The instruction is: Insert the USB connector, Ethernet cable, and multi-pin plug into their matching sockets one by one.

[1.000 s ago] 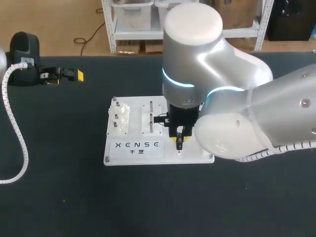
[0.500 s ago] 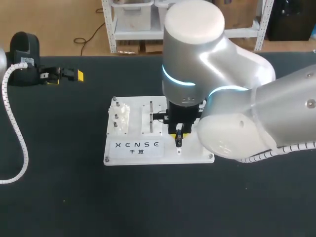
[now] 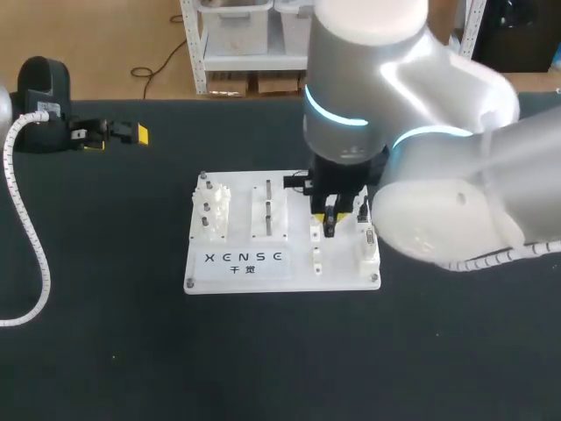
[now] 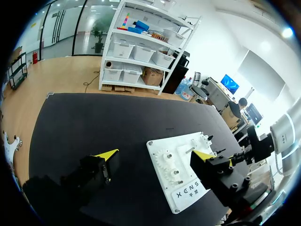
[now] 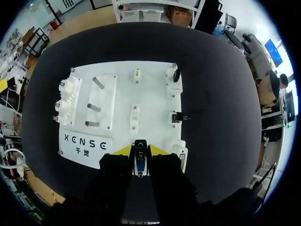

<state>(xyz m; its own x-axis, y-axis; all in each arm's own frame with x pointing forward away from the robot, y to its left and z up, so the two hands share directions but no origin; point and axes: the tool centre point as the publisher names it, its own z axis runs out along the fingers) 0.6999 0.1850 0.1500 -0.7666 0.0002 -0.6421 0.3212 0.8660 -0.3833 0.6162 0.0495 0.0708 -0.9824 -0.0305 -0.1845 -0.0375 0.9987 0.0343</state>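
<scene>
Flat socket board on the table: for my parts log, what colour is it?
White flat board, dark lettering; right wrist view.

A robotics lab: a black matte table (image 3: pixel 105 351) carries a white plastic socket board (image 3: pixel 280 279) beneath a silver robot arm (image 3: pixel 438 175).

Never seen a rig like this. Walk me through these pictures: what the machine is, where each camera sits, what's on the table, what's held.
This is a robot with two arms at a black table. The head view looks down from above and behind it; each round picture comes from a camera on one arm's wrist. On the table lies a white board with sockets and pegs. The right end effector, two yellow-tipped fingers, hangs over the board, shut on a small dark plug, apparently the USB connector. The left end effector sits off at the table's far left, open and empty.
</scene>
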